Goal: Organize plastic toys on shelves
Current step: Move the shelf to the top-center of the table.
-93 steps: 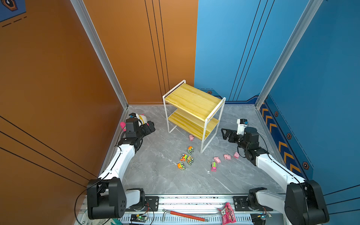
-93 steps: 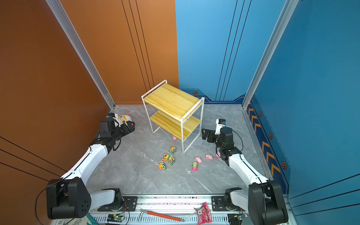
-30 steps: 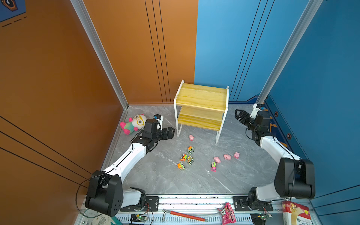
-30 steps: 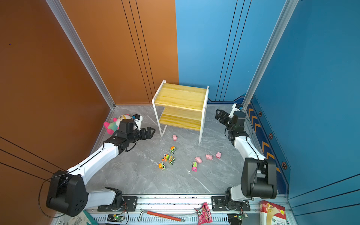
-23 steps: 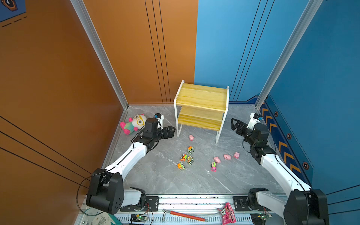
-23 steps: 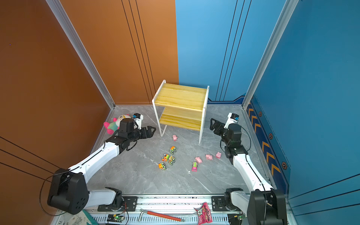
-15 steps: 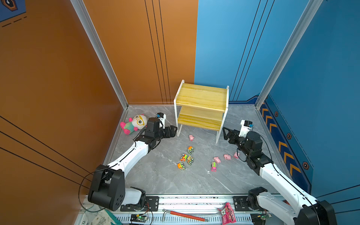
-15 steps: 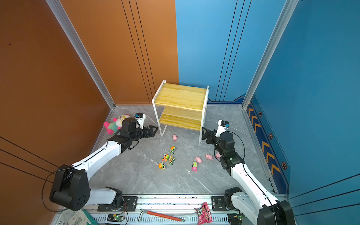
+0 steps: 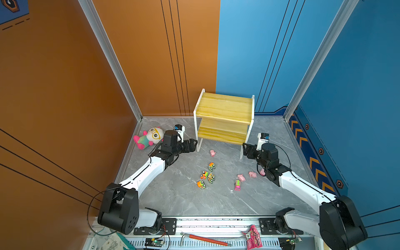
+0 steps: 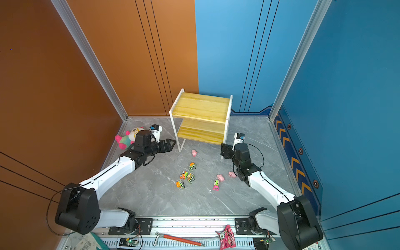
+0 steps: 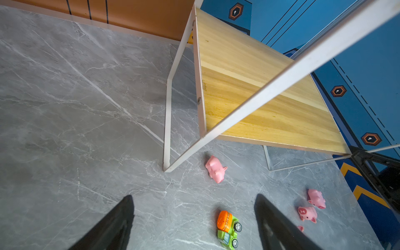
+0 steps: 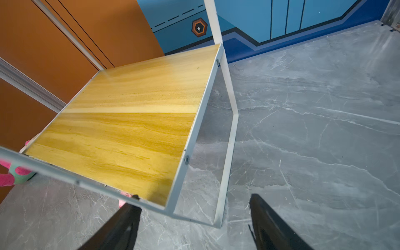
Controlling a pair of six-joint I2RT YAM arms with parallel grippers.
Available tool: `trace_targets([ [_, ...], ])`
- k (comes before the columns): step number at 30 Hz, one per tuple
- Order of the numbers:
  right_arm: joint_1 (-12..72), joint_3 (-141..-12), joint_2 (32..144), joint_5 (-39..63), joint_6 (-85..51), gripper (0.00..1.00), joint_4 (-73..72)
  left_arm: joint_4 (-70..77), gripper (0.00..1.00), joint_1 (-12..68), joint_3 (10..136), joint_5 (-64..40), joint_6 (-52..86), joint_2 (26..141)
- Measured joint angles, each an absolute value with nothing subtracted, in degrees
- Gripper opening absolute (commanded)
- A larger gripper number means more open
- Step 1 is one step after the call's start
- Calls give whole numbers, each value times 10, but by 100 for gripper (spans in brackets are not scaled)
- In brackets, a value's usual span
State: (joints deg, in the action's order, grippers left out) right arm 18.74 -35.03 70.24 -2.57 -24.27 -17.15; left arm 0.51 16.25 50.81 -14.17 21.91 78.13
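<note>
**Grey floor, rack at rear: both grippers open at its front legs**

Grey marble-look floor [image 9: 173, 194] carries all items; orange wall on L side, blue wall on R.

1. Rack [image 9: 224, 108]: upright near the rear wall. Both boards bare.
2. Left gripper [image 9: 193, 144]: low, just beside the rack's front leg on the L side. Jaws wide apart, with a toy truck on the floor between them in the wrist view.
3. Right gripper [image 9: 245, 149]: at the opposite front leg. Jaws apart, with the frame's lower corner between the fingers [image 12: 266, 216] and no clamp. One fingertip possibly touches the frame; can't confirm from this angle.
4. Toys: all on the floor in front of the rack.
   - Lone pig [image 9: 212, 153]: nearest the rack.
   - Four trucks [image 9: 211, 178]: clustered mid-floor.
   - Pink truck [image 9: 237, 185]: apart from them, toward the R arm.
   - Three pigs [image 9: 252, 174]: in a row by the R forearm, last one partly hidden.
5. Plush doll [image 9: 151, 137]: by the orange wall, behind the L wrist.
</note>
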Motion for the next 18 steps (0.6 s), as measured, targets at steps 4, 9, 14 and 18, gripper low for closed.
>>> trace_targets([
  [4,164,-371,725,-8,-235,72,-178,5,87,163,508,-142,219,781],
  [9,130,-393,747,20,-226,71,-181,5,88,166,508,-142,219,781],
  [14,104,-433,789,51,-216,73,-186,5,87,169,508,-137,219,781],
  [18,100,-474,819,67,-208,73,-186,5,87,180,503,-119,219,780],
])
